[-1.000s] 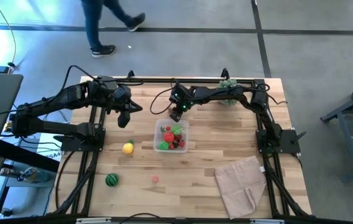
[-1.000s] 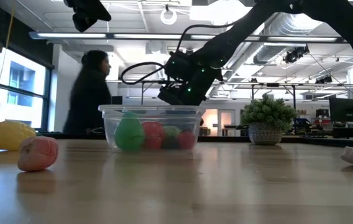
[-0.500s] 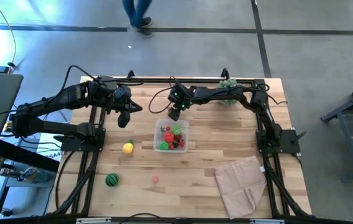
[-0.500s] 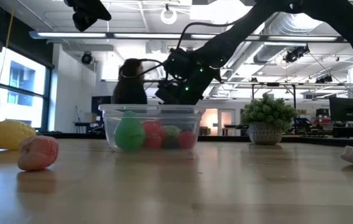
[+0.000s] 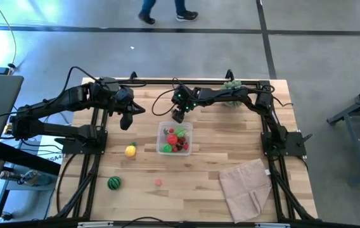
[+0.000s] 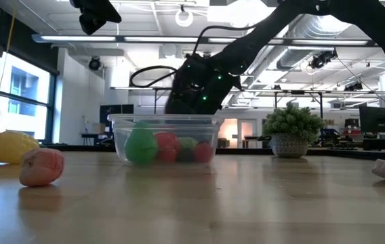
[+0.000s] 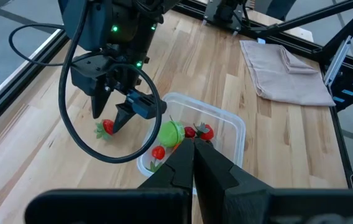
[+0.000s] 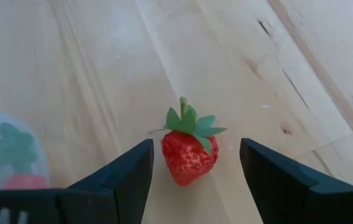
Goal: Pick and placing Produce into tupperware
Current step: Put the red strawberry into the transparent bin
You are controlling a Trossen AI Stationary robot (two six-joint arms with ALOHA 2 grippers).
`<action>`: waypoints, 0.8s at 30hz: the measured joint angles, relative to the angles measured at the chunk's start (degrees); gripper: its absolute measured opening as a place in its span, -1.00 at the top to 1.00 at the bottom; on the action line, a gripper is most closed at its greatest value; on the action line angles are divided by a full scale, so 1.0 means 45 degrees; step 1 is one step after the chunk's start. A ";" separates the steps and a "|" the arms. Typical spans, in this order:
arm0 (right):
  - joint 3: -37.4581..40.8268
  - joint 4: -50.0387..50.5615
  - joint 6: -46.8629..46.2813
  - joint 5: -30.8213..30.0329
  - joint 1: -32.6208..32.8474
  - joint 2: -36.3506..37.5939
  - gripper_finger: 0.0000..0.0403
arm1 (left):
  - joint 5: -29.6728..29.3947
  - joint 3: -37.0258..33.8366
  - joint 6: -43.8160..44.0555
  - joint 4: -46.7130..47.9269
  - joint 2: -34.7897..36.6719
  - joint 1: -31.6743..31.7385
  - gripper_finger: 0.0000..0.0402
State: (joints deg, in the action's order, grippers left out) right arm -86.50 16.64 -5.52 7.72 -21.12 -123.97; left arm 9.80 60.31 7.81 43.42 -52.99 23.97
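Note:
A red toy strawberry (image 8: 187, 160) with a green leaf cap lies on the wood just beyond the far left corner of the clear tupperware (image 5: 175, 139). My right gripper (image 8: 193, 148) is open and low over it, one finger on each side with gaps showing; the left wrist view also shows this gripper (image 7: 111, 107) above the strawberry (image 7: 106, 127). The tub holds green and red toy produce. A yellow pineapple (image 5: 130, 151), a green striped melon ball (image 5: 114, 183) and a pink piece (image 5: 158, 182) rest on the table. My left gripper (image 7: 193, 157) is shut and raised left of the tub.
A beige folded cloth (image 5: 246, 187) lies at the near right of the table. A potted spiky plant (image 5: 232, 86) stands at the far edge, behind my right arm. A black cable (image 7: 71, 93) loops off the right wrist. A person walks on the floor beyond the table.
My right gripper has stayed low over the table, on the far side of the tub. The person beyond the table has walked on to the right.

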 joint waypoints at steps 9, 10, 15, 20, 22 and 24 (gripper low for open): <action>0.0000 0.0058 0.0140 0.0006 0.0000 -0.0004 -0.15 | 0.0000 0.0000 0.0000 0.0000 -0.0003 0.0000 1.00; 0.0000 0.0055 0.0137 0.0006 0.0000 -0.0004 -0.15 | 0.0000 0.0000 0.0000 0.0000 0.0000 -0.0001 1.00; 0.0000 0.0052 0.0135 0.0006 0.0000 -0.0004 -0.15 | 0.0000 0.0000 0.0000 0.0000 0.0000 -0.0001 1.00; 0.0000 0.0053 0.0135 0.0011 0.0000 -0.0004 -0.15 | 0.0000 0.0000 0.0000 0.0000 0.0000 0.0003 1.00; 0.0000 0.0053 0.0135 0.0011 0.0000 -0.0004 -0.15 | 0.0000 0.0000 0.0000 0.0000 0.0000 -0.0001 1.00; 0.0000 0.0053 0.0135 0.0011 0.0000 -0.0004 -0.15 | 0.0000 0.0000 0.0000 0.0000 -0.0001 0.0004 1.00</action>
State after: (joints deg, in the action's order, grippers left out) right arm -86.50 16.88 -4.91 7.77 -21.12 -123.98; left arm 9.80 60.31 7.81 43.42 -53.00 23.99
